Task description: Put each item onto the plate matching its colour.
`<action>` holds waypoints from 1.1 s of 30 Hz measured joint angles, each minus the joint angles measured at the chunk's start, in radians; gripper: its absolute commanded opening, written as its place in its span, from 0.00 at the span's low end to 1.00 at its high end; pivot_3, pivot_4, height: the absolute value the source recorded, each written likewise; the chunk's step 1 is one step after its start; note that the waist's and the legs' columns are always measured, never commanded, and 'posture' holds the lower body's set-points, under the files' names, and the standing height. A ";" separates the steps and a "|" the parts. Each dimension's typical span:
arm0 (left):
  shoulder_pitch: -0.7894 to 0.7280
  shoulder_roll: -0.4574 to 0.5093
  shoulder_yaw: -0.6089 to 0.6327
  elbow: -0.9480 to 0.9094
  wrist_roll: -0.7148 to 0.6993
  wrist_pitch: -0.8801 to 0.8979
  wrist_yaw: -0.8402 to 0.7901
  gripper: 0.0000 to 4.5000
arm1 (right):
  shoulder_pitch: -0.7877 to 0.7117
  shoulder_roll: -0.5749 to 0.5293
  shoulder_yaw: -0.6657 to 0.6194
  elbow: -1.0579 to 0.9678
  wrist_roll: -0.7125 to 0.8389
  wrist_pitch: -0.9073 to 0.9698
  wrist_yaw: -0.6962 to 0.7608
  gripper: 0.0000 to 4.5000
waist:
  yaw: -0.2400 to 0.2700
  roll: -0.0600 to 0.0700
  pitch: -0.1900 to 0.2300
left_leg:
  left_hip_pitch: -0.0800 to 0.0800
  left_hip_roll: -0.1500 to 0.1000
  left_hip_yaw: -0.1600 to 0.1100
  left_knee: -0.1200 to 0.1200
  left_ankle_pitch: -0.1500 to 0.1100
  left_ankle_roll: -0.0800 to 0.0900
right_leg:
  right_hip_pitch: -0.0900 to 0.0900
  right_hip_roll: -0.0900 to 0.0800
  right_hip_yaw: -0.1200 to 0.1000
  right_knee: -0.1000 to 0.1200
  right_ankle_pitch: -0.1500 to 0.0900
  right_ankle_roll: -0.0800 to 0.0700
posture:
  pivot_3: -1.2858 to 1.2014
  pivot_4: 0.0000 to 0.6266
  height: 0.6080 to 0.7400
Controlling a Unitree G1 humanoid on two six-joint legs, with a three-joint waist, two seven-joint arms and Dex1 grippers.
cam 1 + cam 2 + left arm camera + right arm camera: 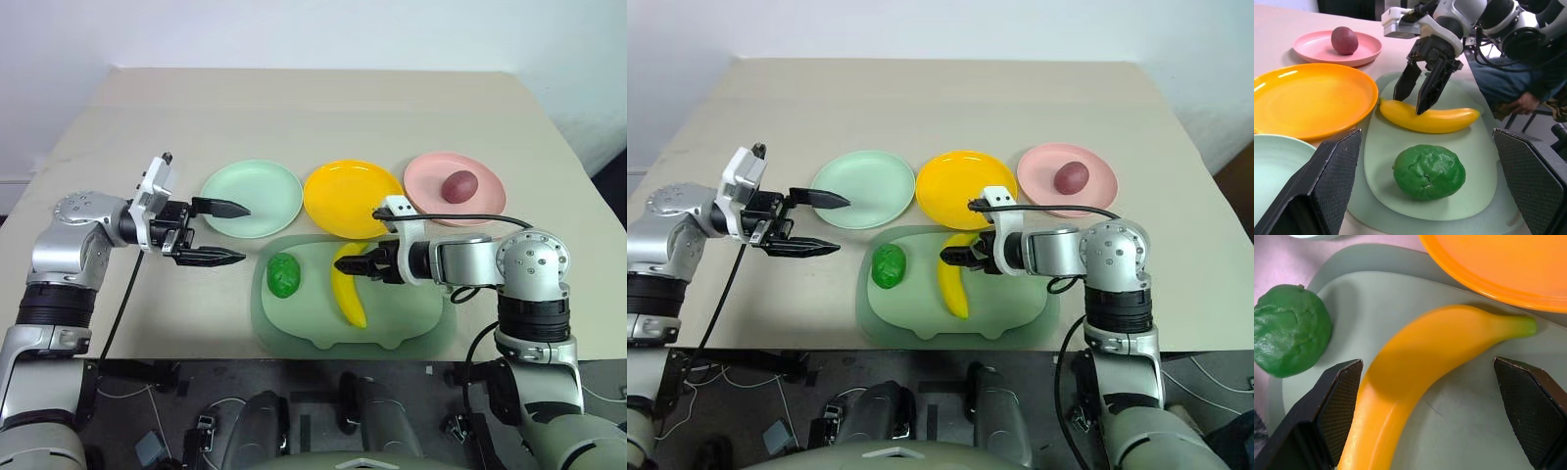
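A curved yellow banana (350,294) and a bumpy green lump (284,275) lie on a large pale green mat (402,328). The dark red-purple fruit (459,184) rests on the pink plate (426,181). Beside that plate stand the yellow plate (348,196) and the mint green plate (253,191), both bare. My right gripper (351,266) is open and hangs just over the banana's upper end, its fingers (1403,83) either side of it. My left gripper (245,233) is open and hovers at the near edge of the mint plate, holding nothing.
The three plates sit in a row behind the mat on a beige table (313,108). The table's front edge runs just below the mat. A black cable (122,294) hangs from my left wrist.
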 measured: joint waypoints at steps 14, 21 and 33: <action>-0.001 -0.006 0.003 0.000 0.017 0.002 0.000 1.00 | -0.003 0.035 0.020 0.021 0.185 -0.012 -0.293 1.00 | -0.001 0.000 -0.001 | 0.000 0.001 -0.001 0.000 0.000 0.000 | 0.000 0.000 0.000 0.000 0.000 0.000 | 0.52 0.24 1.00; -0.001 -0.007 0.007 0.000 0.017 0.015 0.000 1.00 | -0.004 0.022 0.075 0.007 0.230 -0.020 -0.377 0.87 | 0.000 -0.002 -0.002 | 0.000 0.001 -0.001 0.000 0.000 0.001 | 0.000 0.000 0.000 0.000 0.000 0.000 | 0.52 0.24 1.00; -0.006 -0.011 0.010 0.000 0.018 0.021 0.000 1.00 | -0.020 -0.021 0.140 0.019 0.243 -0.019 -0.362 0.37 | -0.001 -0.003 -0.003 | 0.000 0.001 -0.001 0.000 -0.001 0.001 | 0.000 0.000 0.000 -0.001 0.000 0.000 | 0.52 0.24 1.00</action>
